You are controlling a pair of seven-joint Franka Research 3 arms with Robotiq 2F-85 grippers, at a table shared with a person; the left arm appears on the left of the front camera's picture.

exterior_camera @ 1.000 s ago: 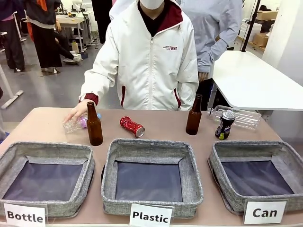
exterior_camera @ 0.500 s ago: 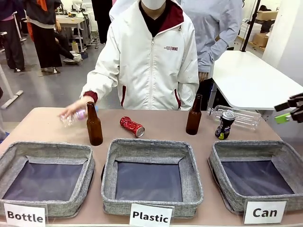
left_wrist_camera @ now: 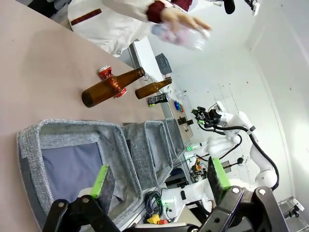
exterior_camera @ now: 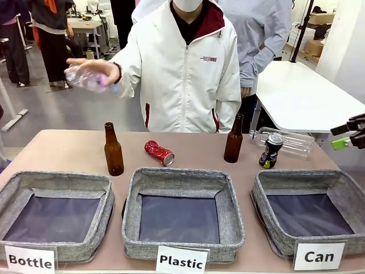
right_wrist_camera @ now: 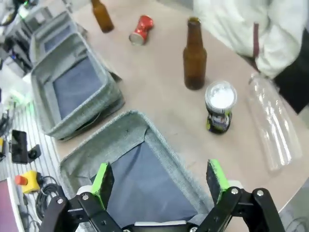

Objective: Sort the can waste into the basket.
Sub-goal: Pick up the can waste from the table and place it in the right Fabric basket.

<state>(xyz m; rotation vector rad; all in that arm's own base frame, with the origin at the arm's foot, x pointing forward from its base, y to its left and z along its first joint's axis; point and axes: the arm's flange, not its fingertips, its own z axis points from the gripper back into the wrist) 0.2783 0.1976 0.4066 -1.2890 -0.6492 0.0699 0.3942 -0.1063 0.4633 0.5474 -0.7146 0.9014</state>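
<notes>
While both tools stand spread and empty — left gripper (left_wrist_camera: pixel 159 178), right gripper (right_wrist_camera: pixel 159 178) over the Can basket (exterior_camera: pixel 265 214) — the red can (exterior_camera: pixel 159 153) lies on its side behind the middle basket (exterior_camera: pixel 132 212); the black can (exterior_camera: pixel 271 150) stands upright just behind the Can basket, beside a brown bottle (exterior_camera: pixel 234 139).

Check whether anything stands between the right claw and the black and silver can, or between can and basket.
Nothing visible does. The open right claw hangs near the Can basket; the black and silver can stands past its rim, brown bottle beside it.
</notes>
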